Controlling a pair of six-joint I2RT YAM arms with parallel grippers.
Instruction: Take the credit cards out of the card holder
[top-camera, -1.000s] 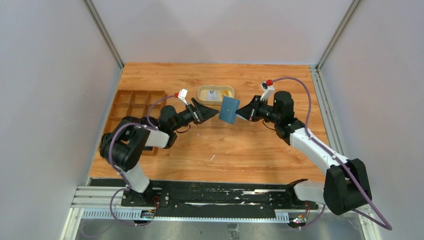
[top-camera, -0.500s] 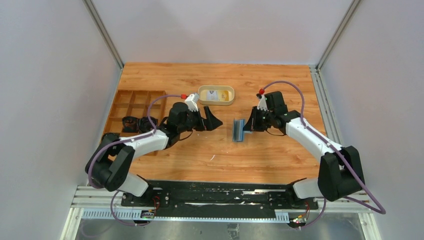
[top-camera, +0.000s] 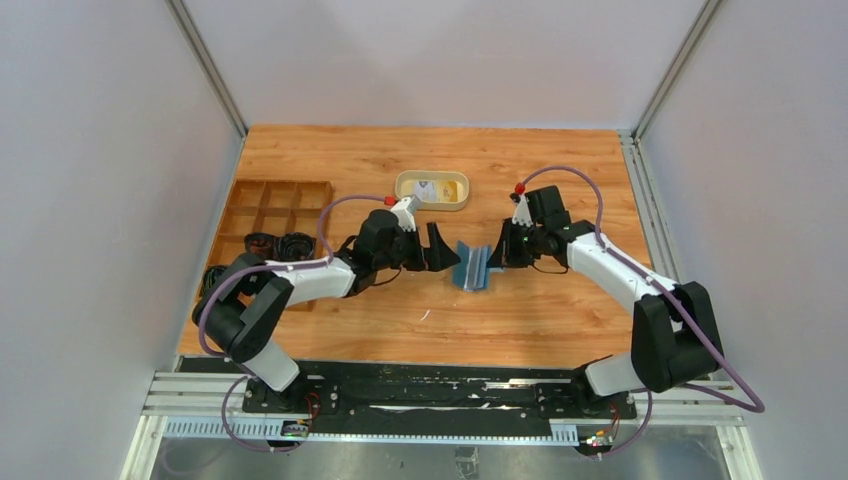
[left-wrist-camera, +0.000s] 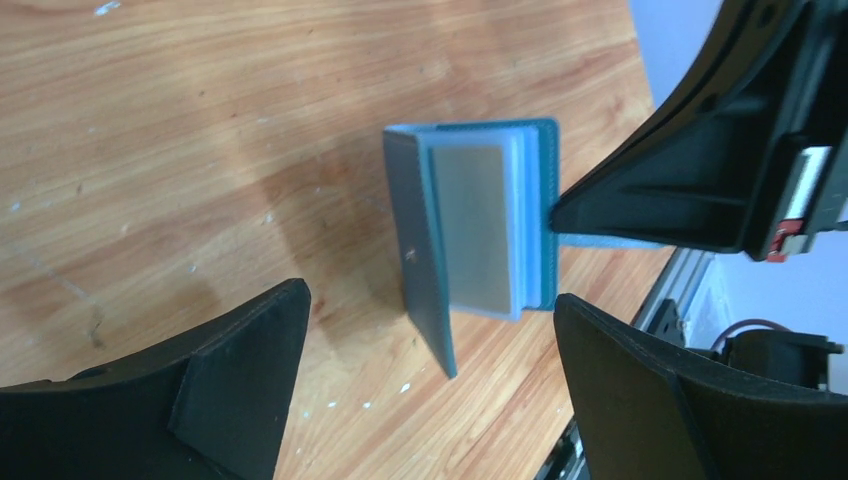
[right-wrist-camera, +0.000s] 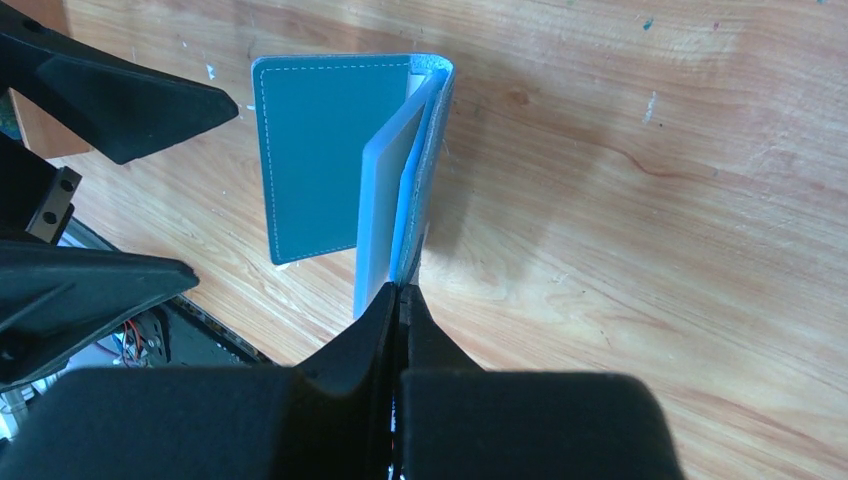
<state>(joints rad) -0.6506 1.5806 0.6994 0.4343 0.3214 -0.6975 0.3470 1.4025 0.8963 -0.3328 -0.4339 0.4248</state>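
The teal-blue card holder (top-camera: 472, 266) is held above the table, fanned open with its light blue pockets showing (left-wrist-camera: 470, 230) (right-wrist-camera: 310, 150). A greyish card (left-wrist-camera: 468, 225) sits in the front pocket. My right gripper (top-camera: 494, 258) (right-wrist-camera: 400, 292) is shut on the holder's back cover, with its tip (left-wrist-camera: 562, 214) reaching in from the right in the left wrist view. My left gripper (top-camera: 447, 255) (left-wrist-camera: 430, 298) is open just left of the holder, one finger on each side of the front cover's lower corner, touching nothing. Two pale cards (top-camera: 437, 189) lie in the tray.
An oval beige tray (top-camera: 399, 190) sits behind the holder. A brown wooden compartment box (top-camera: 270, 205) stands at the left with dark round objects (top-camera: 295, 245) in its near cells. The table's near edge and a black rail (top-camera: 420, 385) run along the front.
The right gripper brought the holder down closer to the table, where it fanned open. The left gripper moved down, close to the holder.
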